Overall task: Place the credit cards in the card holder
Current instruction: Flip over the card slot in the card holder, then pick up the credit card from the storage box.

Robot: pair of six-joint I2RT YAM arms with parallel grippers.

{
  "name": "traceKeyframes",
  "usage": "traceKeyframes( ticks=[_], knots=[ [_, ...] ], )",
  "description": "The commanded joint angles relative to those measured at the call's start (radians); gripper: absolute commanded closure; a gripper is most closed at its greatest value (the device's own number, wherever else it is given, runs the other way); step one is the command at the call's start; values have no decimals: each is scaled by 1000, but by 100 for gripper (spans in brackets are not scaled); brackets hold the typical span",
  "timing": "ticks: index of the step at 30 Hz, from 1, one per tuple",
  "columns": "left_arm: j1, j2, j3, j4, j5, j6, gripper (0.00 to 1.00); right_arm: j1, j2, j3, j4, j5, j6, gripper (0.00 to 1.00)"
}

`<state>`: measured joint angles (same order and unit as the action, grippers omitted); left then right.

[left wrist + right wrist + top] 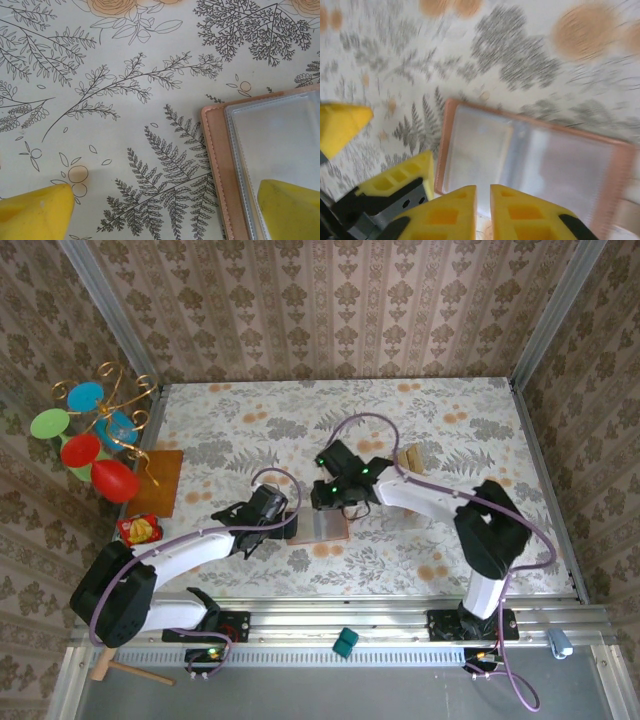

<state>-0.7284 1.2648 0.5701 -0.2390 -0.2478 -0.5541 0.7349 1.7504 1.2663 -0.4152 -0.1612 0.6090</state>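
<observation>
Card holder (335, 526): lies open and flat on the flowered table (470, 420), at the centre of the top view between the two grippers. Its long axis runs left to right across that frame, with the clear pockets facing up inside a leather rim. In the right wrist view a paler rectangle sits in its left pocket, too blurred to call a card.

Credit cards (410, 458): small tan stack up and to the right of the holder, apart from it. Long axis runs nearly top to bottom of the frame, leaning a little.

Left gripper (160, 216): spread wide and holding nothing. It straddles the holder's left end, one fingertip (290, 207) over a clear pocket and the other over bare cloth; contact cannot be told.

Right gripper (483, 210): over the holder, fingers almost together with a thin slit between. Whether anything thin is pinched cannot be told.

Judgement: the stack lies on the right arm's side, so that arm is nearer for the next pick. Stack and holder lie crosswise, so a card probably needs turning.
</observation>
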Motion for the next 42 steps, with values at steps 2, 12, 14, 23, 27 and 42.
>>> traceKeyframes(
  ticks=[2, 12, 14, 23, 27, 42],
  knots=[
    [-7, -10, 17, -5, -14, 3, 3, -103, -107, -47, -117, 96, -67, 69],
    [0, -10, 48, -14, -23, 39, 0, -249, -206, -49, -342, 355, -209, 59],
    [1, -9, 53, -13, -16, 43, 0, -265, -235, -62, -364, 383, -211, 59],
    [7, -13, 54, -9, -4, 49, 0, -308, -320, -166, -394, 441, -225, 60],
    [7, -10, 52, -3, 0, 46, 0, -310, -317, -192, -373, 411, -220, 61],
    [17, -10, 43, 0, 7, 43, 0, -308, -262, -208, -333, 365, -215, 63]
  ],
)
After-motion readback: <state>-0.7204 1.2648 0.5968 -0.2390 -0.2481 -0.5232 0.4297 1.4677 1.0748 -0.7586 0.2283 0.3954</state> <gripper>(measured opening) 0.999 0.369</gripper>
